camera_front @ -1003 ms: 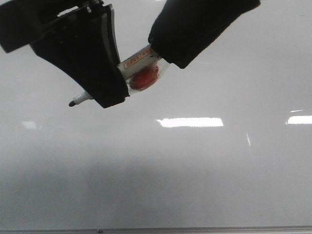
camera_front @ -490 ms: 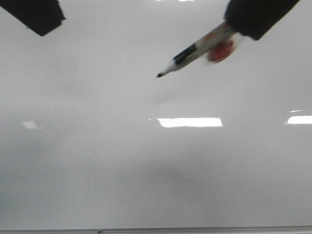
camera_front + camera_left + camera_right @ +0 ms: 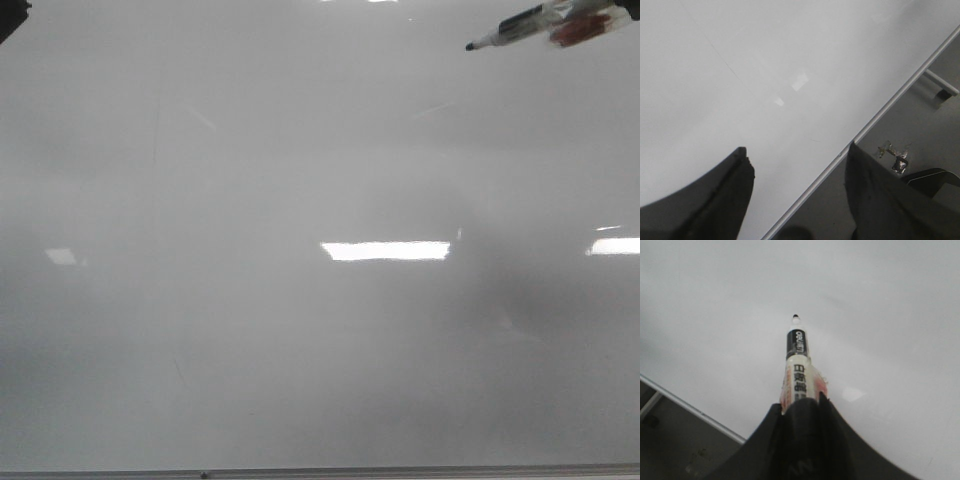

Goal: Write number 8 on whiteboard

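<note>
Whiteboard (image 3: 300, 330) fills the front view, glossy grey-white, bright rectangular reflections across the middle, thin grey frame edge along the near side. No number 8 visible on it; the surface shows only faint grey scratch lines (image 3: 155, 130).

Marker (image 3: 530, 20) at the far right corner of the front view, blurred, black tip pointing left, red blob on its barrel; tip looks clear of the board, contact can't be confirmed. In the right wrist view the marker (image 3: 799, 370) sticks straight out ahead of the right gripper (image 3: 802, 407), uncapped, black band behind the tip, white printed barrel. Right gripper's jaws are closed tight on the barrel's rear part, board beyond the tip.

Left gripper (image 3: 797, 165): jaws spread wide, nothing between them. Below it the board's frame edge (image 3: 875, 117) runs diagonally; one finger over the board, the other over the dark grey surface (image 3: 920, 115) past the edge. In the front view only a dark sliver shows at the far left corner.
</note>
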Robot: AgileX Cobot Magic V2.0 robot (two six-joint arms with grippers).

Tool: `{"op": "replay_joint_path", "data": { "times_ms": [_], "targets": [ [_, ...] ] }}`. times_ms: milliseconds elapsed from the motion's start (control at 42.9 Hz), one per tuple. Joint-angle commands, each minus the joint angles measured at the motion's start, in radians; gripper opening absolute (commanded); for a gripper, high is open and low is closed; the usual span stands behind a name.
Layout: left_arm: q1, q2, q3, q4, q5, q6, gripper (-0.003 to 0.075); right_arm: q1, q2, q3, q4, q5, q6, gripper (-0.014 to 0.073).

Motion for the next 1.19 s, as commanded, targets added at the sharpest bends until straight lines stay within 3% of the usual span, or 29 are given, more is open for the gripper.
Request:
{"op": "replay_joint_path", "data": {
  "times_ms": [0,653,887,1167],
  "targets": [
    [0.002,-0.020,-0.026,-0.034,-0.059,-0.012,0.0399,-0.006,0.005,-0.022,0.034,-0.127,0.000,-0.0067],
    [0.002,-0.020,-0.026,-0.034,-0.079,-0.012,0.0399,-0.001,0.232,-0.131,0.033,-0.254,-0.008,-0.0067],
    [0.002,-0.020,-0.026,-0.034,-0.082,-0.012,0.0399,0.040,0.351,-0.222,0.013,-0.174,-0.052,-0.0067],
    [0.002,-0.020,-0.026,-0.034,-0.086,-0.007,0.0399,-0.090,0.256,-0.067,-0.040,-0.124,0.003,-0.0059]
  ]
}}
